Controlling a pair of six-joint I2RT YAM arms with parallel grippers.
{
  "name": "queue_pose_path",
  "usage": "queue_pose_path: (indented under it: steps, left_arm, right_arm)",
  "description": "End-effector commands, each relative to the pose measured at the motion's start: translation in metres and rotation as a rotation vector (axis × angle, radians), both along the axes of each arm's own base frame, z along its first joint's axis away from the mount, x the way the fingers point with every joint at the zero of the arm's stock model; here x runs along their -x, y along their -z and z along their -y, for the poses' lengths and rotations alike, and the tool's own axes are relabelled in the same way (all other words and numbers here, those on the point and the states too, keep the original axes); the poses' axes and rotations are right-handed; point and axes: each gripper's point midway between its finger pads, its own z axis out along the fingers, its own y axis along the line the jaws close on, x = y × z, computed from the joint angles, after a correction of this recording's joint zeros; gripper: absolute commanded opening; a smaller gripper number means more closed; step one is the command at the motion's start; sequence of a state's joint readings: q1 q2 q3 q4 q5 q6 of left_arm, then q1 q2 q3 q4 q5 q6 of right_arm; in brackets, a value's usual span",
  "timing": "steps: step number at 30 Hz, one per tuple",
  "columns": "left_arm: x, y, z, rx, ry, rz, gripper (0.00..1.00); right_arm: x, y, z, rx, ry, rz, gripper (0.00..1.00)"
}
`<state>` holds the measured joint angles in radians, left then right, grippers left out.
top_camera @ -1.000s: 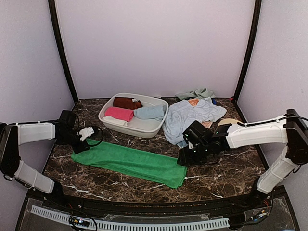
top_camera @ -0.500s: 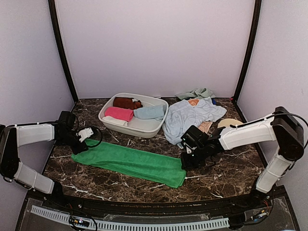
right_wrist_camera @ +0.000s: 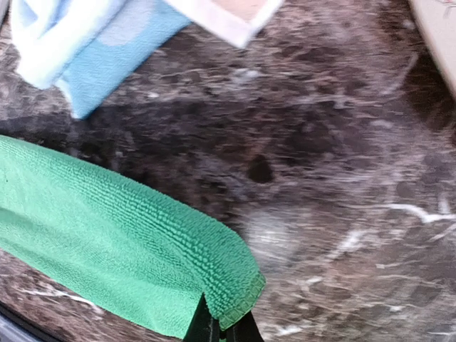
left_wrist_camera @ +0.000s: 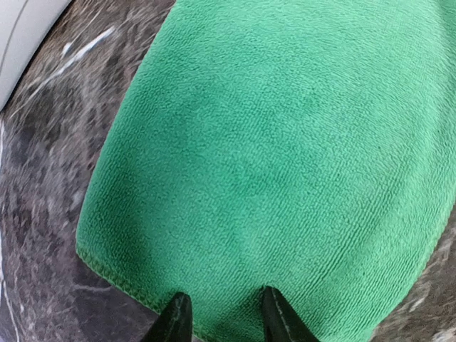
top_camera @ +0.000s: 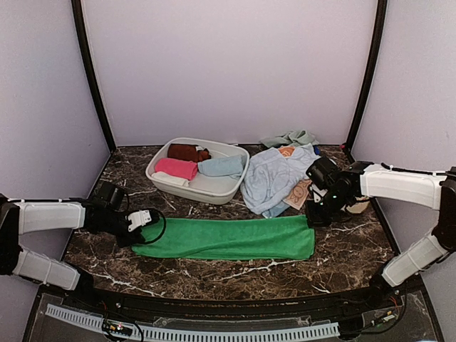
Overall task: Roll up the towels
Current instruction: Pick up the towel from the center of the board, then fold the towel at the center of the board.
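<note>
A bright green towel (top_camera: 228,239) lies stretched flat across the front of the table. My right gripper (top_camera: 311,218) is shut on its right corner, and the right wrist view shows that hemmed corner (right_wrist_camera: 239,303) pinched between the closed fingers (right_wrist_camera: 226,329). My left gripper (top_camera: 140,222) is at the towel's left end. In the left wrist view its two fingertips (left_wrist_camera: 226,317) stand apart over the towel's near edge (left_wrist_camera: 256,164), gripping nothing. More towels lie behind: a pale blue one (top_camera: 279,174), a peach printed one (top_camera: 299,193) and a grey-green one (top_camera: 288,137).
A white oval basin (top_camera: 206,189) at the back left holds rolled pink (top_camera: 176,168), brown (top_camera: 187,152) and pale blue (top_camera: 221,166) towels. A tan disc (top_camera: 358,207) shows partly behind my right arm. The walls stand close on both sides.
The right gripper closed on the green towel's right corner and pulled it right and back, straightening the towel. The left gripper moved nearer and rightward with the left end.
</note>
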<state>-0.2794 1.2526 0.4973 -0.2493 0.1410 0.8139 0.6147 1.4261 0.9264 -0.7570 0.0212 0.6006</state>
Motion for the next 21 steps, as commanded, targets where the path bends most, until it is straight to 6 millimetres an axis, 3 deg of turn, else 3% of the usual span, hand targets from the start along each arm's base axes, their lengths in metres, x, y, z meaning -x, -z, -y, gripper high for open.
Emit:
queue_pose_path:
  steps: [1,5,8,12,18,21]
  left_arm:
    - [0.02,0.001,0.007,0.019,-0.001,-0.077,0.35]
    - [0.015,-0.034,0.018,0.085,-0.013,-0.092,0.37]
    - [0.006,-0.065,0.026,0.169,-0.047,-0.063,0.4]
    - [-0.007,-0.097,0.018,0.253,-0.104,-0.057,0.42]
    - [-0.011,-0.096,-0.001,0.242,-0.147,-0.039,0.41]
    - [-0.012,-0.096,-0.01,0.247,-0.173,-0.033,0.41]
  right_arm:
    - [0.009,-0.005,0.042,0.212,-0.053,-0.054,0.0]
    - [-0.005,-0.025,0.05,0.246,-0.05,-0.017,0.0]
    - [-0.009,-0.034,0.03,0.16,-0.088,-0.032,0.0]
    - [-0.011,-0.065,-0.034,-0.088,-0.189,-0.008,0.0]
    - [0.001,-0.099,-0.127,-0.318,-0.331,-0.036,0.0]
    - [0.01,-0.098,-0.177,-0.416,-0.397,-0.076,0.0]
